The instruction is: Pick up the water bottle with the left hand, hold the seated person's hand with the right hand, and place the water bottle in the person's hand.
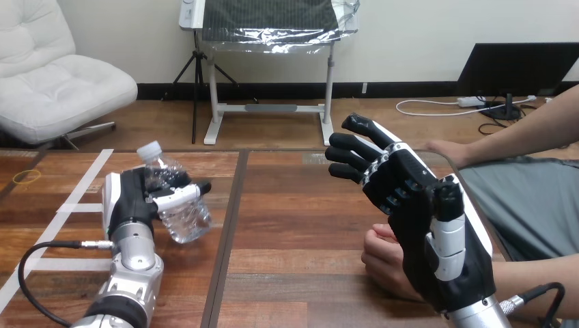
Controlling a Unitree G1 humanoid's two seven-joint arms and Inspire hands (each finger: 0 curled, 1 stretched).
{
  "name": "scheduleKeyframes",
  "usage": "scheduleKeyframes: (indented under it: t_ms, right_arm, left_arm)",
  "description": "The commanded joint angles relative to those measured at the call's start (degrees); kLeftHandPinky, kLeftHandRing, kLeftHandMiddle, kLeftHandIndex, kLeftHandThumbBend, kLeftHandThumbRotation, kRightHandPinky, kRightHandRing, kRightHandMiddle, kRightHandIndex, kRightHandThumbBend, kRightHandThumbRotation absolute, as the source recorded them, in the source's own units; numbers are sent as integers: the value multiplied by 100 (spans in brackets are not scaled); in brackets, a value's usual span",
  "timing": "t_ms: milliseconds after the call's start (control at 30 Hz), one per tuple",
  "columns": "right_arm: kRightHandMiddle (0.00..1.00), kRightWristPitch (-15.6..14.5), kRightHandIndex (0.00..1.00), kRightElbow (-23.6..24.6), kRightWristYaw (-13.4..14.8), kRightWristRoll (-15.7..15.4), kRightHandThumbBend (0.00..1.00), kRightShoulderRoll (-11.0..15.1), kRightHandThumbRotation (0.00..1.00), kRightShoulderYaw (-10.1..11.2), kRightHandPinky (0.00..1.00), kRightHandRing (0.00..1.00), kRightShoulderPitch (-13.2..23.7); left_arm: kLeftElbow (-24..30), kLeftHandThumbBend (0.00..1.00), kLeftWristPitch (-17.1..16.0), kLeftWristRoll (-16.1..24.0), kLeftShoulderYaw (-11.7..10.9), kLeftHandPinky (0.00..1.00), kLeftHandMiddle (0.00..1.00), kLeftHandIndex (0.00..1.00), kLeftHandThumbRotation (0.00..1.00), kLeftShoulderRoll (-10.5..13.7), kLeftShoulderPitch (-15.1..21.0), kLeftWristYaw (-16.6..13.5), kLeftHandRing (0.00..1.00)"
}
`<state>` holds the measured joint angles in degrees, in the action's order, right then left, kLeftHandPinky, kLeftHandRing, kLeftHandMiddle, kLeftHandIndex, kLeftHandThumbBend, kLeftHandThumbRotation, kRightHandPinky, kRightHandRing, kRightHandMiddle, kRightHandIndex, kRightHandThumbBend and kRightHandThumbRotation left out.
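A clear plastic water bottle [179,205] with a white cap leans to the left, at the table's left. My left hand [133,201] is shut on the bottle, its thumb and fingers wrapped round the body. My right hand [423,219] stands raised at the right with straight fingers, open, palm toward the left. Just behind and below the right hand, the person's hand [384,263] rests on the table as a loose fist. I cannot tell whether the two touch. The person's other hand [447,152] lies at the table's far right edge.
The wooden table [293,225] has a dark seam running down its middle. White tape lines [68,205] cross its left part. A small yellow ring [26,176] lies at the far left. The person's forearm [532,277] comes in from the right edge.
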<state>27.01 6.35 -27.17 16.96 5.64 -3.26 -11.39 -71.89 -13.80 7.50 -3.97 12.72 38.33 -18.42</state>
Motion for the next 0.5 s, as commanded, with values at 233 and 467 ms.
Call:
scheduleKeyframes:
  t_ms: [233,467]
  right_arm:
    - [81,361,85,-448,371,-802,73,314,100,448,75,80,855]
    - [80,451,81,-817,609,-1249,82,639,98,686,72,79,1272]
  left_arm:
    - [698,67,-935,148,142,30,43,46,0,20,-129,-241,38]
    - [1145,65,-1242,199,194,31,44,46,0,-11,-390,-305,39]
